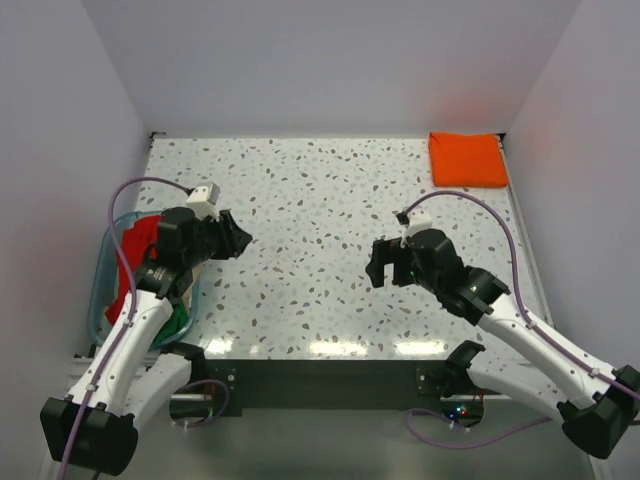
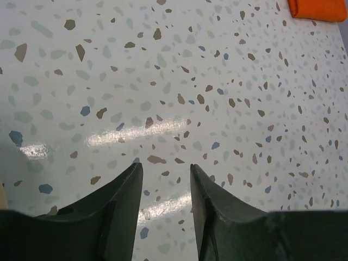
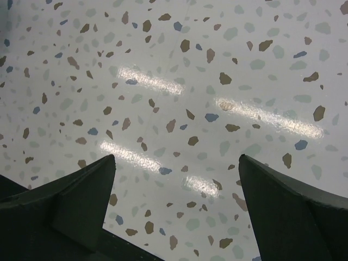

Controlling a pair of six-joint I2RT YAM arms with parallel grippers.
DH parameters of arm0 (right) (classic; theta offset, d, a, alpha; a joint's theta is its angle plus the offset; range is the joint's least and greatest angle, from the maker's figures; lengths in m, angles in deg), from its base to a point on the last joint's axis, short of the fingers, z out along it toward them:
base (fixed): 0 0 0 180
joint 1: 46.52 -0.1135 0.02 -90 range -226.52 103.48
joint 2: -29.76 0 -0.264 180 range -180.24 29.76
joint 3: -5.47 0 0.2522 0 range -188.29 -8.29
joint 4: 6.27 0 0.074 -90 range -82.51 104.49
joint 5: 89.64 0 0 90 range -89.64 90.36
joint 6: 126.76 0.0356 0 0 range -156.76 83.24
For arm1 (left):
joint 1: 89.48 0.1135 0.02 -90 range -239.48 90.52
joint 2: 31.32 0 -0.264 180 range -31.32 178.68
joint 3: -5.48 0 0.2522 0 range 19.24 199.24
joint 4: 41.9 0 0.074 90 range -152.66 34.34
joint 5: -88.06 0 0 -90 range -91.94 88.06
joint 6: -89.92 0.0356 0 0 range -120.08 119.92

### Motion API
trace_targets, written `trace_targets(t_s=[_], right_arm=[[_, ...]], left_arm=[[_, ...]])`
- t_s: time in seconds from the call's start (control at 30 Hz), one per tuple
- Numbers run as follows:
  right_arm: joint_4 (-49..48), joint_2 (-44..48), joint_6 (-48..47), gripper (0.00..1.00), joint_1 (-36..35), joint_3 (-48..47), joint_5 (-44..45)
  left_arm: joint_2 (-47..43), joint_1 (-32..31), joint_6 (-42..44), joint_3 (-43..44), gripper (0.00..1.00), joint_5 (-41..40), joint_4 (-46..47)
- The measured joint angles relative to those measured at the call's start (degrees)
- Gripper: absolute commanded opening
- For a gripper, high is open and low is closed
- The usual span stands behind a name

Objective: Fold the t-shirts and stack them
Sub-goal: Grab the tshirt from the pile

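Tub (image 1: pixel 103 300) sits just behind and left of the left gripper (image 1: pixel 236 240); in it we note a crumpled red t-shirt (image 1: pixel 138 250) and a bit of green t-shirt (image 1: pixel 180 322) at its near end. Left gripper – fingers slightly parted, nothing between them, over bare table (image 1: pixel 310 200). Right gripper (image 1: pixel 380 268) – fingers spread wide, empty. The folded orange t-shirt (image 1: pixel 467 159) lies flat well ahead of it, off to its right

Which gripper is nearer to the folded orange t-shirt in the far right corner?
Right. The right gripper is toward the near side and somewhat left of the orange t-shirt; the left gripper is far across the table, by the tub on the left edge.
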Motion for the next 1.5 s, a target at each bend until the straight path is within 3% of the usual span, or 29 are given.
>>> trace_targets(t_s=[0.1,0.2,0.47,0.6,0.9,1.0,1.1,1.2,1.23,1.3,1.5], right_arm=[[0.0,-0.3,0.0,0.99,0.0,0.0,-0.8],[0.1,-0.7,0.0,0.99,0.0,0.0,-1.0],[0.1,-0.7,0.0,0.99,0.0,0.0,-2.4],[0.1,-0.7,0.1,0.99,0.0,0.0,-3.5],[0.2,-0.6,0.1,0.99,0.0,0.1,-4.4],[0.2,-0.4,0.1,0.99,0.0,0.2,-4.9],[0.3,0.1,0.1,0.99,0.0,0.3,-5.3],[0.4,0.5,0.1,0.99,0.0,0.3,-5.4],[0.4,0.6,0.1,0.99,0.0,0.3,-5.4],[0.4,0.7,0.1,0.99,0.0,0.3,-5.5],[0.5,0.9,0.1,0.99,0.0,0.3,-6.6]], left_arm=[[-0.1,0.0,0.0,0.0,0.45,-1.0,-0.1],[-1.2,0.0,-0.5,0.0,0.51,-5.5,-0.9],[-1.6,1.9,-7.3,5.9,0.77,-31.4,-11.4],[0.3,5.4,-9.2,8.6,0.77,-40.3,-14.4],[8.2,12.5,-11.1,9.0,0.61,-45.9,-17.3],[9.4,14.8,-11.4,8.3,0.45,-45.7,-17.4],[10.4,15.5,-11.9,8.1,0.38,-45.2,-17.4],[10.4,15.5,-12.1,7.7,0.23,-44.5,-17.2],[10.4,15.5,-12.1,7.7,0.12,-44.2,-17.1],[10.4,15.5,-12.0,7.7,0.00,-43.6,-17.0],[9.1,15.6,-10.5,9.6,0.00,-42.7,-18.3]])
